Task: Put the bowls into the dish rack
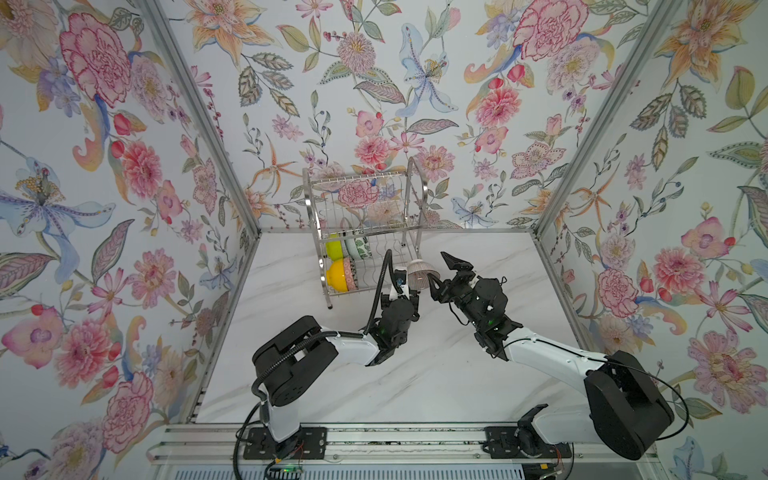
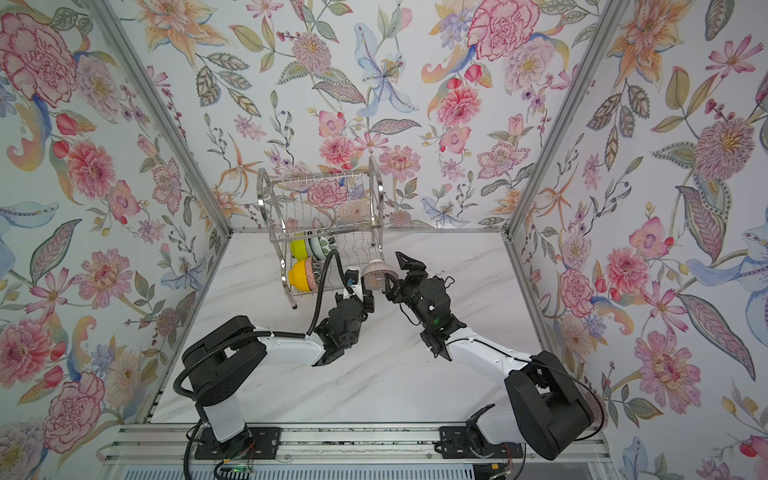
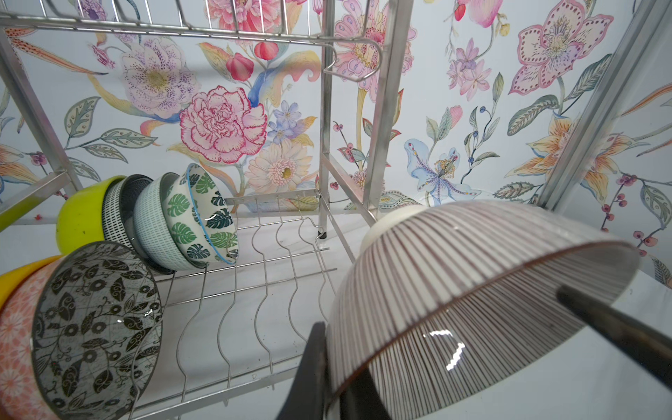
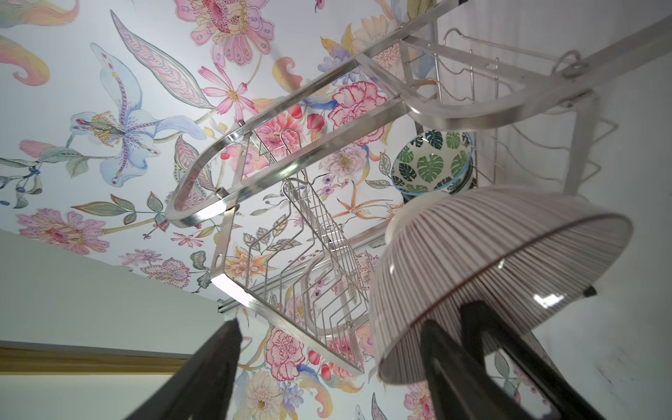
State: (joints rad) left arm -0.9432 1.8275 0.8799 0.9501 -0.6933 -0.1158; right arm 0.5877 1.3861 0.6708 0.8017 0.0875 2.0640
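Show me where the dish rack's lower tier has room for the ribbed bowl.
Free: the wavy wire slots between the leaf-print bowl and the right-hand posts of the dish rack, and in the nearer row, those beside the black-and-white floral bowl. Crowded: the rack's left end, where the lime green bowl and orange-yellow bowl head two packed rows.

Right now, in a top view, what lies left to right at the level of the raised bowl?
Orange-yellow bowl in the dish rack → pinkish ribbed bowl → right gripper, open. The left gripper, shut on the ribbed bowl's rim, overlaps it, so it is left out.
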